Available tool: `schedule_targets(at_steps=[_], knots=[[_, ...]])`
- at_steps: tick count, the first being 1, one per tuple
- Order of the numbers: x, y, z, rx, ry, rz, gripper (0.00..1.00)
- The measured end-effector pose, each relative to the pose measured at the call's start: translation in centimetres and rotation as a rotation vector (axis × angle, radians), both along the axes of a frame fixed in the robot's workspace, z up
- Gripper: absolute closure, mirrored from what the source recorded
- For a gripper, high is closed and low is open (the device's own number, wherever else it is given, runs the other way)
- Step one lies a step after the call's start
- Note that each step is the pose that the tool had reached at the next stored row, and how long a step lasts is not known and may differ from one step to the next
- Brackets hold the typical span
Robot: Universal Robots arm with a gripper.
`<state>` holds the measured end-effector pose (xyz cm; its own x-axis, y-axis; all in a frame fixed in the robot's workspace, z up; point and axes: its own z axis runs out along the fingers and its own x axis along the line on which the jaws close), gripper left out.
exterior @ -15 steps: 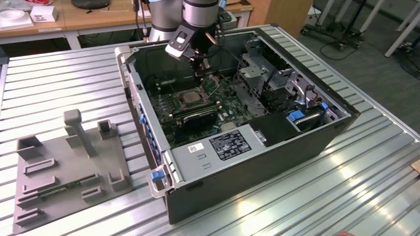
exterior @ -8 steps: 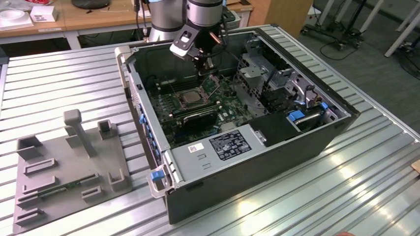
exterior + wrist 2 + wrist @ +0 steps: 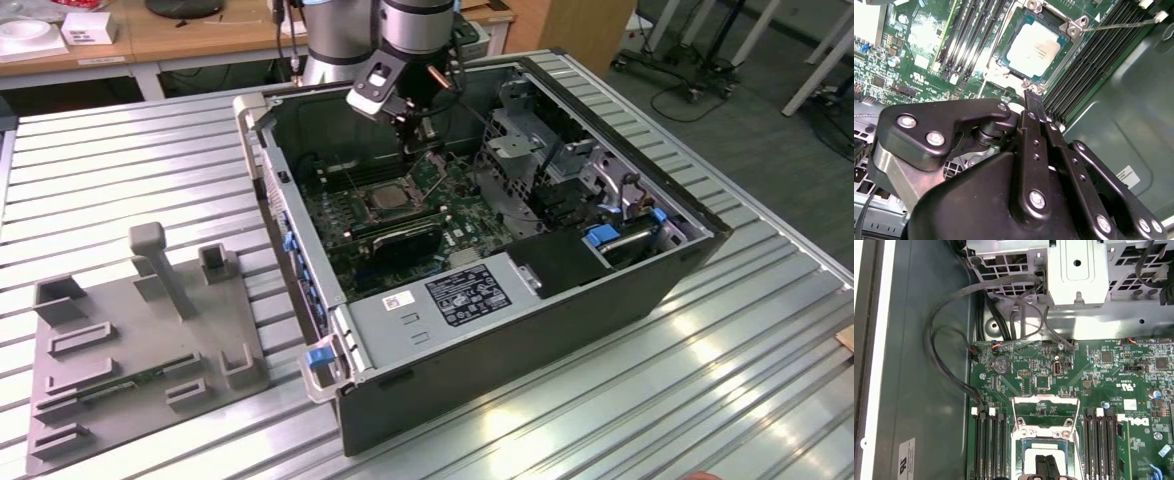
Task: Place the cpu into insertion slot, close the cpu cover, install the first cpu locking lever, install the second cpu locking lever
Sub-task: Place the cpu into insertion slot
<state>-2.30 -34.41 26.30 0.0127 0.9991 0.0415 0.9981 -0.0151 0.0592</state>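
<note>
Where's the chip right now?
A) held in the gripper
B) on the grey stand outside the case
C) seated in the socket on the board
C: in the second wrist view the chip lies flat inside the metal rim of the socket.

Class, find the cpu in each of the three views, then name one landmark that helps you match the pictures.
Exterior view: the cpu is a small square in the middle of the green motherboard, inside the open case.
Second wrist view: the cpu is a pale square inside a silvery metal frame.
First wrist view: the cpu is a pale patch between the slot banks.
Shared landmark: the black memory slots flanking it.
</note>
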Motion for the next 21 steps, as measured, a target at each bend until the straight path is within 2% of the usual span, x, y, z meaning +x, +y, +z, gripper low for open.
schedule_targets(at_steps=[16,21], knots=[[3.04,0.00,0.00,-0.0001,0.0001,0.000,0.89],[3.70,0.00,0.00,0.0000,0.0001,0.000,0.89]])
